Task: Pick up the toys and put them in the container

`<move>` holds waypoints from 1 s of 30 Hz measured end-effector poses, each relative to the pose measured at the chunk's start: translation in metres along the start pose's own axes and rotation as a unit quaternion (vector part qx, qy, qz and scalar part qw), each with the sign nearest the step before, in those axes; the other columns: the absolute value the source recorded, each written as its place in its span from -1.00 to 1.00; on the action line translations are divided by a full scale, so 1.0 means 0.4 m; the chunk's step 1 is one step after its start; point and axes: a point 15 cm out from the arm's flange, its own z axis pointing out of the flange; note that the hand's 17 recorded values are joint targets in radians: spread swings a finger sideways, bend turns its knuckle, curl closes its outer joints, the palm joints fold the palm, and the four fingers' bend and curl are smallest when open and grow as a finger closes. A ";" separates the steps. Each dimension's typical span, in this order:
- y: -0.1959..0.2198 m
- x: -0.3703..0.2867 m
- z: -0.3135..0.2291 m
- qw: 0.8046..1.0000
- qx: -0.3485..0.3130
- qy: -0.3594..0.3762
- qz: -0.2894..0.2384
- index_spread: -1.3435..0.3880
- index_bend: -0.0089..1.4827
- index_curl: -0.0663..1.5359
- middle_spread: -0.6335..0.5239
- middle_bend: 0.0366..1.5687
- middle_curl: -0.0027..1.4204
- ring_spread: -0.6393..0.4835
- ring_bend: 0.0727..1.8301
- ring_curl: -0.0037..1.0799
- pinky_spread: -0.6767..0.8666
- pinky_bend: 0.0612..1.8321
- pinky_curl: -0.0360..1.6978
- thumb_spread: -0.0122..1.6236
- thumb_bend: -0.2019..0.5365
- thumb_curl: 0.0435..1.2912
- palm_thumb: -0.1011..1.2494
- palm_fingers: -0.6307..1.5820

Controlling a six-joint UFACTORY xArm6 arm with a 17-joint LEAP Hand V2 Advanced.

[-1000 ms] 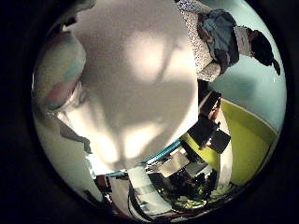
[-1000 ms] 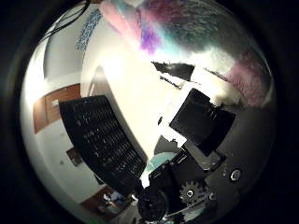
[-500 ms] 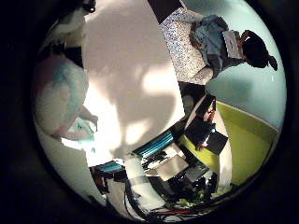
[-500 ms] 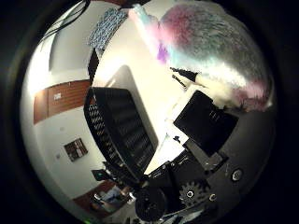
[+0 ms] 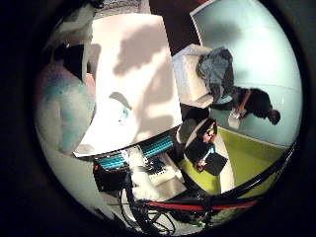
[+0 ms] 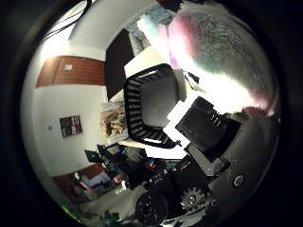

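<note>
A fluffy plush toy (image 6: 216, 49) in pink, teal and white fills the part of the right thumb side palm view close to the palm. My hand (image 6: 214, 130) has its black and white fingers curled against the toy and holds it high above the white table (image 5: 138, 69). The toy also shows in the right little finger side palm view (image 5: 61, 107), beside the table. A black slatted container (image 6: 154, 102) stands on the table's end, its opening in view and nothing seen inside.
A small teal thing (image 5: 123, 113) lies on the table near its edge. A grey chair with dark clothes (image 5: 209, 71) stands beside the table. Cluttered desks (image 6: 118, 165) stand beyond the container, on the floor.
Both views have pulled far back from the table, so the hand has risen. The plush toy has stayed against the palm. The container's opening now shows from above.
</note>
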 end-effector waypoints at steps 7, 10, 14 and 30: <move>0.055 -0.276 -0.020 0.995 0.029 -0.014 -0.089 0.24 0.52 0.28 -0.23 0.64 0.37 -0.32 0.46 0.66 -0.37 0.30 0.42 0.01 -0.50 0.23 0.73 0.46; 0.062 -0.368 -0.012 0.991 0.046 -0.017 -0.127 0.24 0.51 0.28 -0.23 0.63 0.37 -0.32 0.46 0.67 -0.37 0.28 0.45 0.00 -0.50 0.24 0.73 0.46; 0.052 -0.464 0.008 0.984 0.069 -0.021 -0.165 0.24 0.49 0.28 -0.23 0.64 0.38 -0.33 0.45 0.68 -0.38 0.25 0.48 -0.01 -0.50 0.26 0.73 0.47; -0.118 -0.504 0.138 0.974 0.130 0.015 -0.183 0.23 0.42 0.31 -0.25 0.56 0.41 -0.35 0.39 0.71 -0.39 0.20 0.52 0.28 -0.49 0.15 0.47 0.49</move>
